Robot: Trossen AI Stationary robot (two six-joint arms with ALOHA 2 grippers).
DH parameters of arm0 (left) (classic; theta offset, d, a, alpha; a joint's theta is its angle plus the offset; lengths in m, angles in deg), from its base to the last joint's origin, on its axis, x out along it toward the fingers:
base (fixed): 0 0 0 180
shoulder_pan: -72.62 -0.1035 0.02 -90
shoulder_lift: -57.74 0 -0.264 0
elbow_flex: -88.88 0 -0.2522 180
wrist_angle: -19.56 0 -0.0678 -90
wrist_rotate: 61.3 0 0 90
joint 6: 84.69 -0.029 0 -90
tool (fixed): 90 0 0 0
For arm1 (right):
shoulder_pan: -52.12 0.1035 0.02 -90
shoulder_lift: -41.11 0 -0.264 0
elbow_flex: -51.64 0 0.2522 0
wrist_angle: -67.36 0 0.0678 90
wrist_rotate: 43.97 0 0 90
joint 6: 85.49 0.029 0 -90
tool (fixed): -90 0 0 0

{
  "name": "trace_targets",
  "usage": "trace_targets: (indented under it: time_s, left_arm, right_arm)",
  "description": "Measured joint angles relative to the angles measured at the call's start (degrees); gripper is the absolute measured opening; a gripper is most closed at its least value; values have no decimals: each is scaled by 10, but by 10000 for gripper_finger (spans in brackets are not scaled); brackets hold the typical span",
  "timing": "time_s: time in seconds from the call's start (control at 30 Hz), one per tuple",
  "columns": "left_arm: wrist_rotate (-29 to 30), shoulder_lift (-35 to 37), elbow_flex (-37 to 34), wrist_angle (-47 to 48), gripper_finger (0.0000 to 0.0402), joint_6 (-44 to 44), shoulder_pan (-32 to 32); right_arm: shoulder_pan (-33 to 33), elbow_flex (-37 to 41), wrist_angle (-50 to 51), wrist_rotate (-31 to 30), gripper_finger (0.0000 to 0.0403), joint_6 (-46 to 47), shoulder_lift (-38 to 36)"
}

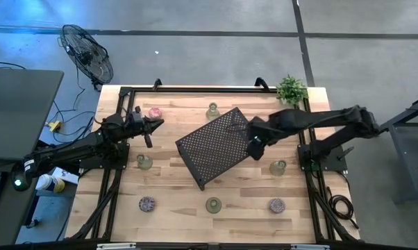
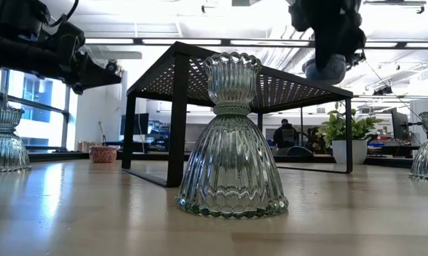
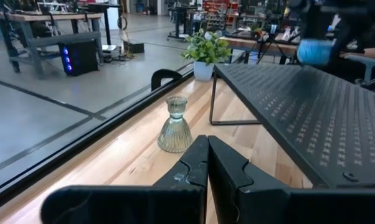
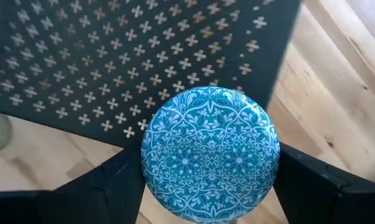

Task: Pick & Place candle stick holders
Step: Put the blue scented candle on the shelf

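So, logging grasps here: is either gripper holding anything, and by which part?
The right gripper grips a blue-topped holder by its sides. The left gripper is shut, empty.

**Lighting & pic quality**

High view: table [image 1: 195,177] evenly lit from above, shadows soft; blue glare seen at top-left floor. Low view: strong backlight from ceiling strips and a window at left, so the tray [image 2: 235,78] and arms are rendered near-silhouette; the near clear holder [image 2: 232,142] is sharp w/ bright glints, room behind is soft. Left wrist view: fingers [image 3: 197,174] fairly sharp, far room hazy. Right wrist view: blue holder [image 4: 210,152] crisp, tray mesh behind slightly out of focus.
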Motion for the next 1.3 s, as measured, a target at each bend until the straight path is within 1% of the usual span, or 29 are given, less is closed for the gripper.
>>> trace_targets:
  time_s: [0.13,0.33,0.47,0.6,0.8,1.07,1.3]
  left_arm:
    - [0,0,0,-1,0,1,0]
    - [0,0,0,-1,0,6,0]
    - [0,0,0,-1,0,14,0]
    - [0,0,0,-4,0,11,0]
    - [0,0,0,-26,0,2,0]
    - [0,0,0,-27,0,1,0]
    - [-1,0,0,-26,0,7,0]
  right_arm:
    - [-1,-1,-7,-2,280,-26,27]
    - [-1,-1,-15,-14,281,-47,30]
    - [-1,0,-17,-21,297,-60,29]
    - [-1,1,-41,-24,315,-75,29]
    - [-1,1,-49,-24,324,-92,29]
    - [-1,1,-35,6,325,-115,29]
    - [-1,0,-11,6,323,-115,27]
